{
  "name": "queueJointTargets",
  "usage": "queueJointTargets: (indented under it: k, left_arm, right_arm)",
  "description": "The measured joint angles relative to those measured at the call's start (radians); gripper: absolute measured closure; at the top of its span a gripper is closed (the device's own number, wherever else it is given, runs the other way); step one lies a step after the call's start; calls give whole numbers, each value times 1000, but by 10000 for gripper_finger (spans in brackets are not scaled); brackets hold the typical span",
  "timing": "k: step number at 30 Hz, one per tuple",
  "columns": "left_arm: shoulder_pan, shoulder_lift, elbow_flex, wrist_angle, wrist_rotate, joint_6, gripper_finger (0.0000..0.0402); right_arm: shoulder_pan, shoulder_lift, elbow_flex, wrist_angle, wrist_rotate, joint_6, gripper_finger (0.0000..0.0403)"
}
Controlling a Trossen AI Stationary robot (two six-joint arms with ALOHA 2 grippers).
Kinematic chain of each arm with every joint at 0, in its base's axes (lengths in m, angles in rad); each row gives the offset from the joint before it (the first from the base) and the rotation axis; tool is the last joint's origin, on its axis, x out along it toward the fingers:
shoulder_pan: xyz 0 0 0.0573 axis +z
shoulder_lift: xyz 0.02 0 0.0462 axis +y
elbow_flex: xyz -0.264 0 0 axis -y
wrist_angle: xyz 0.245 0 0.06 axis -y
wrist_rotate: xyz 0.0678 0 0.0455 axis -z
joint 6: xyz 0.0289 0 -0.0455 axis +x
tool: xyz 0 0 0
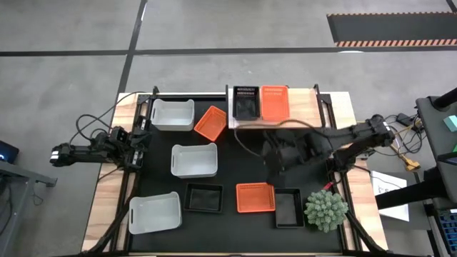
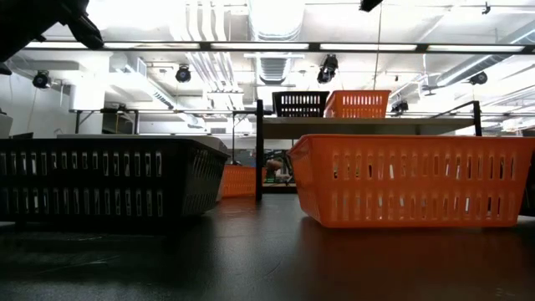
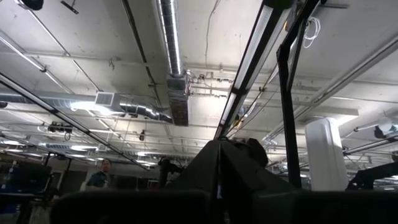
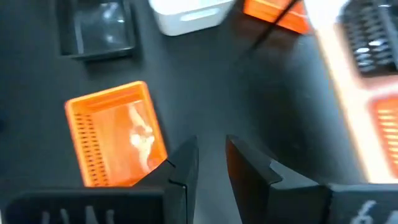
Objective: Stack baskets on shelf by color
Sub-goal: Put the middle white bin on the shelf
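Observation:
The light-wood shelf (image 1: 314, 107) stands at the table's far edge with a black basket (image 1: 245, 102) and an orange basket (image 1: 275, 102) side by side on it. White baskets (image 1: 173, 114) (image 1: 194, 160) (image 1: 154, 213), a tilted orange basket (image 1: 211, 123), black baskets (image 1: 204, 197) (image 1: 289, 208) and an orange basket (image 1: 255, 198) rest on the black mat. My right gripper (image 1: 275, 170) (image 4: 212, 158) hovers open and empty above the mat, between the shelf and the near orange basket (image 4: 115, 134). My left gripper (image 1: 136, 148) waits at the table's left edge, shut, pointing outward.
A green spiky plant (image 1: 326, 209) stands at the near right, beside a black basket. Cables trail off both table sides. In the low view a black basket (image 2: 100, 180) and an orange basket (image 2: 410, 180) stand close in front of the shelf (image 2: 368, 125).

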Motion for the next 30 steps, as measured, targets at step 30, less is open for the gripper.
queueJointTargets:
  k: [30]
  left_arm:
    - [0, 31, 0, 18, 3, 60, 402]
  right_arm:
    - [132, 141, -224, 358, 20, -116, 323]
